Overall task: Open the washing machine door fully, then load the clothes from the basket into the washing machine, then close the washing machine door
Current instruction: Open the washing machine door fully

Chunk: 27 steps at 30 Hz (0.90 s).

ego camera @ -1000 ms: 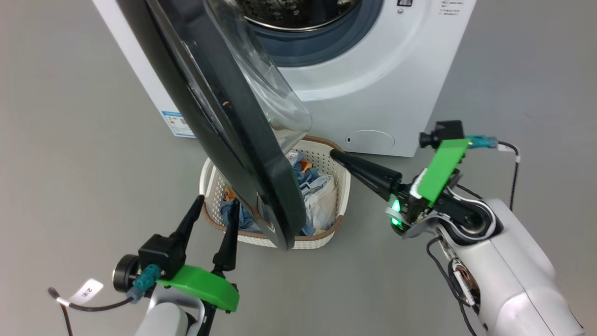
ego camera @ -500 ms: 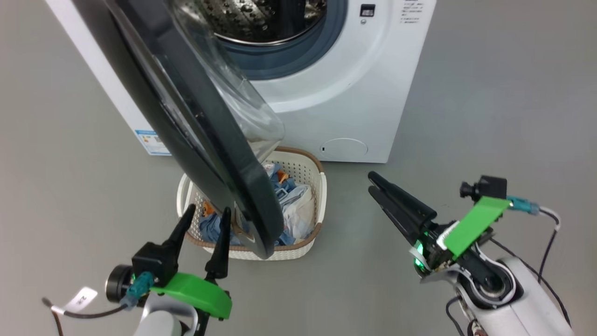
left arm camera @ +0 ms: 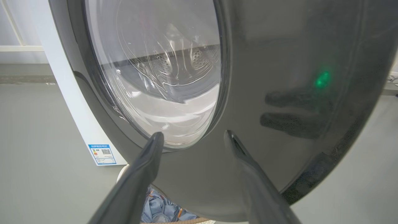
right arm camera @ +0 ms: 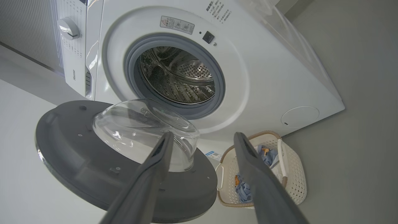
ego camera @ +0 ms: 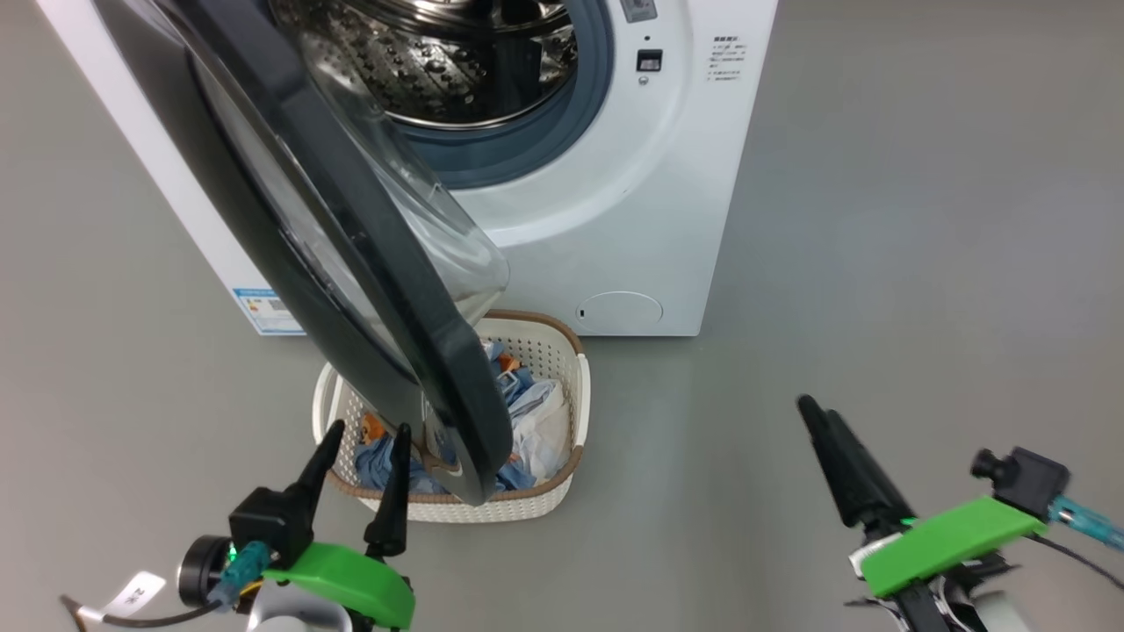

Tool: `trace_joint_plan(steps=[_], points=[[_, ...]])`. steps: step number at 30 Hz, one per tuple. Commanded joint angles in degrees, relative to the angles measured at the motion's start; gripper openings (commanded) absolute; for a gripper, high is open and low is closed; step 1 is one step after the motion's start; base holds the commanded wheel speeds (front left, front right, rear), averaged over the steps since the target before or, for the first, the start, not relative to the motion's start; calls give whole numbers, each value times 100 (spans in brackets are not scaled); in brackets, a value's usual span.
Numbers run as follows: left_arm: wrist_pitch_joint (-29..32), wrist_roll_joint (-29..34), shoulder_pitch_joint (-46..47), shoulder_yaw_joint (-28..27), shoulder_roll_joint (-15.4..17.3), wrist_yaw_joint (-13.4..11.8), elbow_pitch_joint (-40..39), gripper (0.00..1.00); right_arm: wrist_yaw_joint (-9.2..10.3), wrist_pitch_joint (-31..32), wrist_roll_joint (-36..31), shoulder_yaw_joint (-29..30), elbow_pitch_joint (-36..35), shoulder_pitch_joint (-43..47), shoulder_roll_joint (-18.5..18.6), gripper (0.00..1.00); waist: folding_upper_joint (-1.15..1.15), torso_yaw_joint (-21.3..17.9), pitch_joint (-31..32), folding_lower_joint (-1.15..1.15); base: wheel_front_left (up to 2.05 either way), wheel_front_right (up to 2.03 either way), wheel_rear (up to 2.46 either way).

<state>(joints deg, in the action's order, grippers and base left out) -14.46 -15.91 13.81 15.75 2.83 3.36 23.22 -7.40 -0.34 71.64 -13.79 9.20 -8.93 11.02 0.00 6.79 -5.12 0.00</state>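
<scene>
Both jaws spread wide before the glossy, round washing machine door [ego camera: 457, 404]

Grey floor [ego camera: 922, 219] across head view, widest toward 3 o'clock. Ribbed pale wall panel [right arm camera: 28, 34] at 10 o'clock, right wrist view. White rail [left arm camera: 18, 48] at 10 o'clock, left wrist view.

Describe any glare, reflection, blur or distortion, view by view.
Left wrist view: the glossy washing machine door mirrors a green light and dark finger shapes; right wrist view: the washing machine looks tilted; head view: the right gripper is slightly blurred.
</scene>
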Motion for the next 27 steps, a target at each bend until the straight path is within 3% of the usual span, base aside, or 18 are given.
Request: trace_joint_plan(steps=[1, 7, 12, 16, 19, 27], points=[[-54, -40, 28, -240, 135, 14, -107, 100, -9, -325, -548, -11, -86, 87, 124, 100, 0, -67, 62, 0, 0, 0, 0], [-54, -66, -42, -311, 183, -27, -151, 100, -9, -1128, -2575, 665, 217, 339, 206, 100, 0, -159, 120, 0, 0, 0, 0], [-54, -71, -78, -315, 182, -43, -189, 100, -9, -1290, -4293, 1437, 100, 455, -24, 100, 0, -209, 136, 0, 0, 0, 0], [-54, -69, -115, -301, 174, -53, -216, 100, -9, -1253, -5344, 1726, -128, 543, -275, 100, 0, -232, 164, 0, 0, 0, 0], [-54, -47, -141, -248, 169, -49, -221, 100, -9, -1120, -5905, 1663, -259, 580, -438, 100, 0, -244, 177, 0, 0, 0, 0], [-54, -53, -190, -192, 146, -77, -181, 100, -9, -1046, -6293, 1533, -372, 698, -637, 100, 0, -199, 305, 0, 0, 0, 0]])
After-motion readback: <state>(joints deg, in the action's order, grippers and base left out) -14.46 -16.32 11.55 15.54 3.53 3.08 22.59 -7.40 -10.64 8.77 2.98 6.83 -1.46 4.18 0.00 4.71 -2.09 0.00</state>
